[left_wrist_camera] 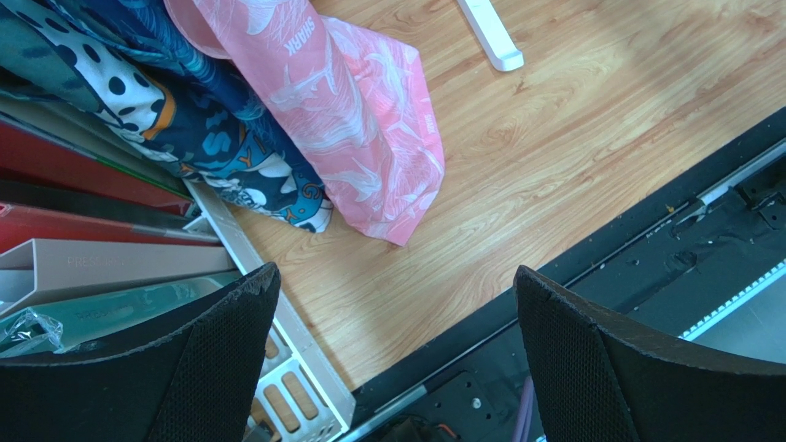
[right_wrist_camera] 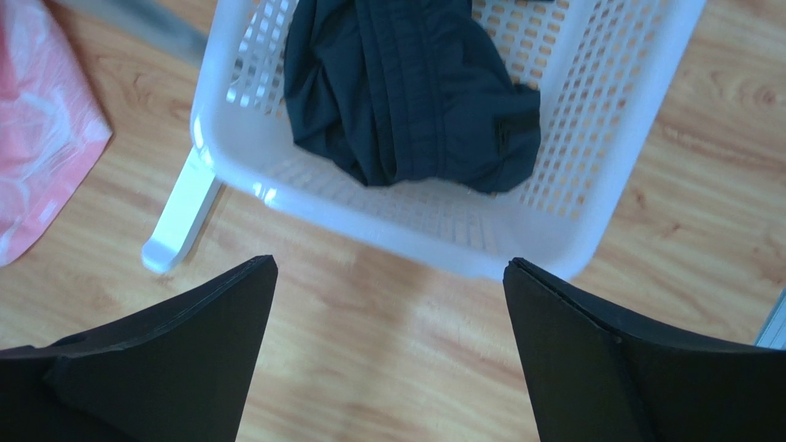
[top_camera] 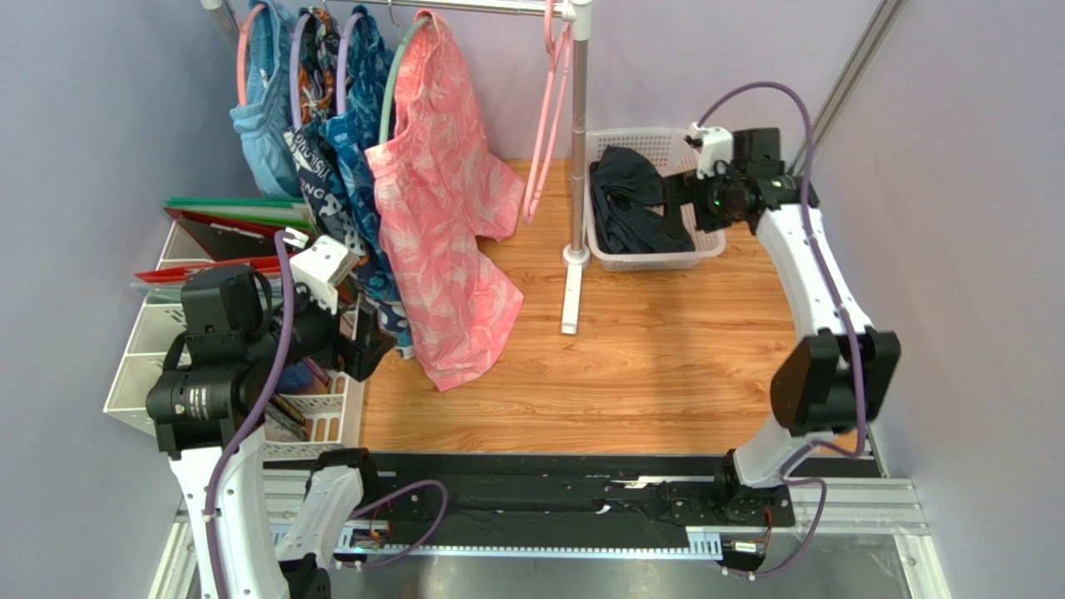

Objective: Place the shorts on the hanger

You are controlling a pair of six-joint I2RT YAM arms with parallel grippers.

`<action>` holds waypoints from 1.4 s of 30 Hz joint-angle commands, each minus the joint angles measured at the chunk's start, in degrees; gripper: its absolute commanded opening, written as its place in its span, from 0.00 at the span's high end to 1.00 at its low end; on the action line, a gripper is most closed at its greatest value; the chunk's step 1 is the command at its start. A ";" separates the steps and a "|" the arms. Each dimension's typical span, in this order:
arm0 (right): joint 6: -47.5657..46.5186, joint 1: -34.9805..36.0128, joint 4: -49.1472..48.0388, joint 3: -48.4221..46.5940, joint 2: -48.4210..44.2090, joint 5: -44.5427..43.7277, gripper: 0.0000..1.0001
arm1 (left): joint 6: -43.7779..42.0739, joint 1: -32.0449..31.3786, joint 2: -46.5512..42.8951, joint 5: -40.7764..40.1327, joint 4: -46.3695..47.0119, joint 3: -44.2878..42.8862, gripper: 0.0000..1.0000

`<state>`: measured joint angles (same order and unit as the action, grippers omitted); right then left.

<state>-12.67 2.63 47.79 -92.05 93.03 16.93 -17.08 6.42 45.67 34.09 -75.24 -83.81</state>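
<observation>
- Top view: the shorts [top_camera: 635, 200] lay bunched in the white basket [top_camera: 703, 253], upper right of centre, just right of the rail's pole [top_camera: 579, 125].
- The hanger [top_camera: 546, 121] hung empty on the rail, just left of the pole and apart from the shorts.
- The pink leaf-print garment [top_camera: 440, 212] and blue patterned garments [top_camera: 323, 125] hung on the rail to the upper left.
- The right gripper [top_camera: 681, 200] sat at the basket's right edge, pointing toward the shorts.
- The left gripper [top_camera: 360, 340] was at the lower left, beside the white file rack [top_camera: 131, 374]. Finger spread was hard to read from this view.
- Left wrist view: the left gripper [left_wrist_camera: 395, 276] was released, fingers [left_wrist_camera: 231, 359] wide apart with nothing between them.
- It hung over the wooden table [left_wrist_camera: 553, 166] and the rack's edge [left_wrist_camera: 277, 322].
- Hems of the pink garment [left_wrist_camera: 355, 129] and a blue one [left_wrist_camera: 184, 120] filled the upper left. No shorts or hanger showed here.
- Right wrist view: the right gripper [right_wrist_camera: 389, 262] was also released, fingers [right_wrist_camera: 590, 359] spread and holding nothing.
- The shorts [right_wrist_camera: 406, 101] lay inside the basket [right_wrist_camera: 590, 138] at upper centre, clear of both fingertips.
- The rail's foot [right_wrist_camera: 180, 216] was at left, and a corner of the pink garment [right_wrist_camera: 37, 138] at far left.
</observation>
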 commanded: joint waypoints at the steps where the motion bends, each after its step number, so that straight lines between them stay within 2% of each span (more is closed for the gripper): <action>1: 0.89 3.78 -4.46 -8.57 8.63 -8.22 0.00 | -0.93 0.26 0.91 1.07 0.71 -1.62 0.01; 7: 0.45 7.12 -5.17 -22.72 27.69 -14.46 0.00 | -0.76 0.18 2.58 1.07 1.33 -0.92 0.01; 12: -0.69 8.35 -4.90 -31.86 37.73 -15.78 0.00 | -0.50 0.09 3.29 0.98 2.55 1.28 0.01; 20: -2.10 8.53 -7.36 -32.23 46.71 -16.58 0.02 | -0.06 0.18 4.52 0.72 3.08 2.86 0.01; 21: -2.10 8.53 -7.27 -32.05 47.15 -16.23 0.06 | 0.03 0.18 4.52 0.63 3.08 2.78 0.01; 23: -1.92 7.92 -5.88 -32.22 47.85 -13.96 0.24 | 0.12 0.18 4.60 0.54 3.08 2.51 0.01; 24: -1.49 7.74 -5.17 -32.84 47.85 -13.16 0.47 | 0.29 0.18 4.78 0.54 3.00 2.08 0.01; 26: -0.35 6.86 -2.54 -34.68 46.81 -10.53 0.75 | 0.38 0.26 4.60 0.63 2.91 1.55 0.01; 27: 1.05 6.51 -1.92 -35.21 45.84 -9.56 0.95 | 0.47 0.18 4.60 0.72 2.91 1.11 0.01; 28: 1.59 6.16 -1.39 -35.48 43.31 -8.68 1.00 | 0.56 0.18 4.43 0.81 2.91 0.93 0.01; 35: 4.58 3.26 -0.24 -35.57 25.20 -2.52 1.00 | 1.26 0.18 4.69 2.91 2.91 -2.32 0.01; 42: 6.42 2.64 2.13 -34.86 8.86 -1.11 1.00 | 0.56 0.18 7.32 6.17 1.85 -9.60 0.01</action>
<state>-8.60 4.71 49.63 -125.01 113.19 12.58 -16.62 6.42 51.40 37.08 -73.93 -88.51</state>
